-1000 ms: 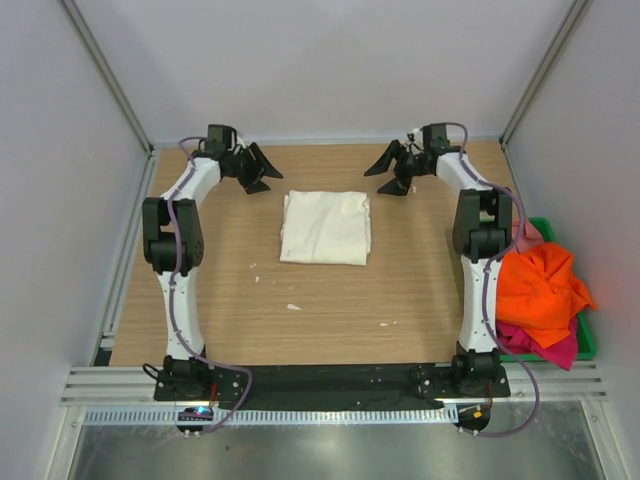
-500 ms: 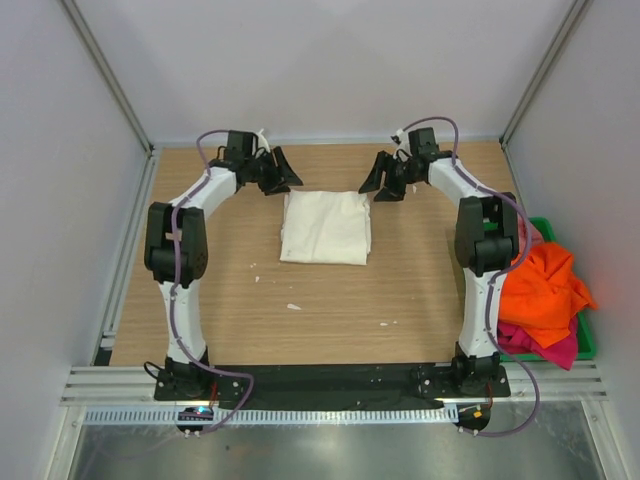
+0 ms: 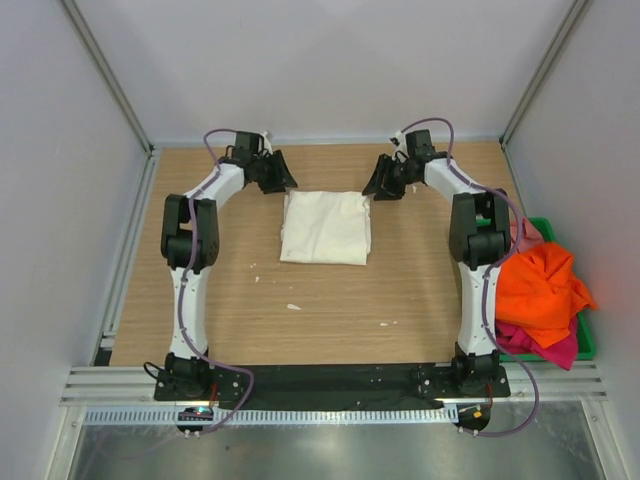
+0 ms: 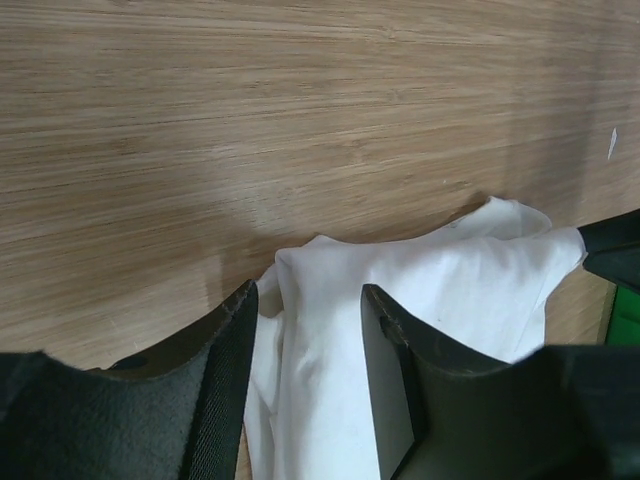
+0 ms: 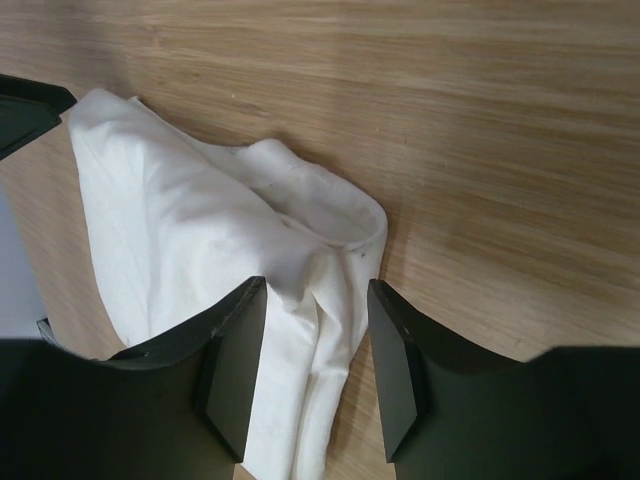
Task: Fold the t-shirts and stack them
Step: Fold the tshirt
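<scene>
The left pincer (image 4: 309,293) and right pincer (image 5: 315,287), both half-open, each straddle one corner of the folded cream-white cloth t-shirt (image 3: 325,228).

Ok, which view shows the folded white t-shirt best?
Top external: the whole folded white t-shirt lies flat on the table, all edges visible. The left wrist view shows only part of it; the right wrist view also only part.

A folded cream-white cloth t-shirt (image 3: 325,228) lies on the light wooden table (image 3: 400,290), its far corners beneath the left gripper (image 3: 278,178) and right gripper (image 3: 382,184).
</scene>
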Robot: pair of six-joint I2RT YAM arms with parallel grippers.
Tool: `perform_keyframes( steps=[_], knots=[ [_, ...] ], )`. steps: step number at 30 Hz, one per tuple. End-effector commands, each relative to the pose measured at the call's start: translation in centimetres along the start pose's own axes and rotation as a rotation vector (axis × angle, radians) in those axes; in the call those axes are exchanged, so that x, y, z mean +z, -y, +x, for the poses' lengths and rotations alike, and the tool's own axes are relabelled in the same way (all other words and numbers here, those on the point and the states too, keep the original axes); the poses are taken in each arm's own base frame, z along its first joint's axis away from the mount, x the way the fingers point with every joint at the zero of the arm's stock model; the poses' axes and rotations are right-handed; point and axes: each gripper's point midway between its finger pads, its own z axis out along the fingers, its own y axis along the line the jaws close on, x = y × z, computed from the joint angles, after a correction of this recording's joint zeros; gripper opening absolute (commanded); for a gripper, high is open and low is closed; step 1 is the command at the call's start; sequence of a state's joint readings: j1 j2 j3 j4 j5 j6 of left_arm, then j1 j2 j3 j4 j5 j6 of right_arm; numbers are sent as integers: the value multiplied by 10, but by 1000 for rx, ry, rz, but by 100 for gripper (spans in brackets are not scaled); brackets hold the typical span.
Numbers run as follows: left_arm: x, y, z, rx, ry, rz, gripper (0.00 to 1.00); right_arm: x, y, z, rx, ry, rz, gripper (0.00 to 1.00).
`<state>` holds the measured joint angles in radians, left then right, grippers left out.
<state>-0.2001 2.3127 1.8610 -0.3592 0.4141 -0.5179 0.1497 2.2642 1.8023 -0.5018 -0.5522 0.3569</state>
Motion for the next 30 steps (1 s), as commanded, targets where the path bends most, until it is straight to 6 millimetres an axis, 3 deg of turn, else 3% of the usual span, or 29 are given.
perform_keyframes(
  steps=[1, 10, 12, 14, 16, 18, 19, 25, 30],
  knots=[
    [4, 10, -11, 31, 25, 15, 46, 0, -15, -24, -50, 59, -37, 50],
    [10, 15, -13, 18, 19, 39, 33, 7, -29, -26, -15, 50, -96, 41],
    [10, 15, -14, 17, 18, 43, 24, 6, -30, -26, -12, 51, -100, 39],
    [10, 14, -16, 12, 20, 32, 9, 4, -33, -28, -12, 56, -102, 31],
    [4, 16, -19, 17, 29, 24, 0, 0, -35, -32, -8, 61, -93, 23],
    [2, 16, -18, 17, 33, 12, 0, -2, -37, -34, 4, 66, -93, 12],
    [-2, 16, -22, 23, 45, 7, 0, -4, -38, -36, 6, 74, -95, 1],
    [-20, -2, -32, 18, 107, -124, 0, -10, -35, -57, 88, 171, -65, 1],
    [-8, -27, -28, 2, 82, -208, 0, 21, -16, -59, 158, 147, -72, 1]
  ],
)
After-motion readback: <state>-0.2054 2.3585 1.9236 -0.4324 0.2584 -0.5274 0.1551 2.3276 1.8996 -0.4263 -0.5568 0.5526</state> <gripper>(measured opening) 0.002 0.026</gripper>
